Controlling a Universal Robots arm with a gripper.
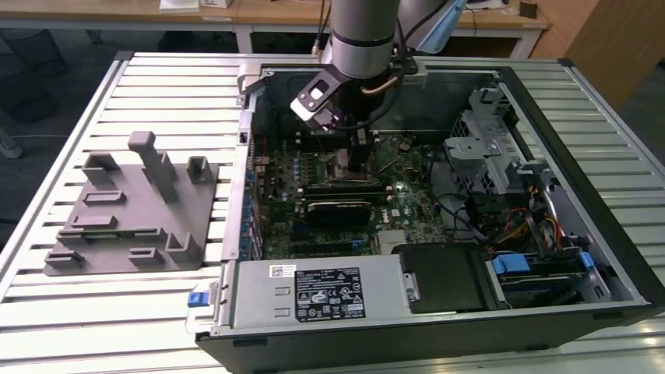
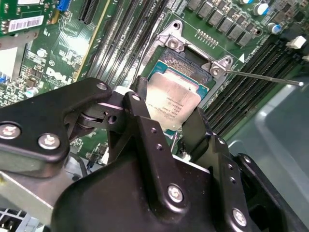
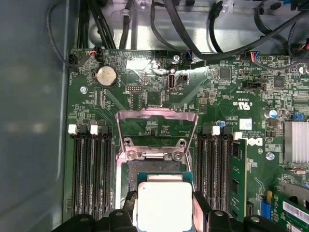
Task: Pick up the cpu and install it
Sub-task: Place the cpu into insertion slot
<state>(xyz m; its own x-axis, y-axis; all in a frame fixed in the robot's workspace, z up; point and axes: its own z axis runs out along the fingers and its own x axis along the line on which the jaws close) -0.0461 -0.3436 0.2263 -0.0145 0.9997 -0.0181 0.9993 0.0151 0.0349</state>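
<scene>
— Where was the cpu (image 2: 175, 102)?
— Just over the open socket (image 3: 155, 153) of the motherboard (image 3: 145, 92).
— And the hand (image 2: 169, 110)?
— Its two fingers (image 2: 145, 126) were closed on opposite edges of the cpu and held it flat.

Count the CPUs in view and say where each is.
1. The cpu is gripped by the tool over the open socket on the motherboard. Others could be hidden beneath the arm.

Pale wooden desks (image 1: 260, 13) stand behind the slatted metal table (image 1: 156, 82).
</scene>
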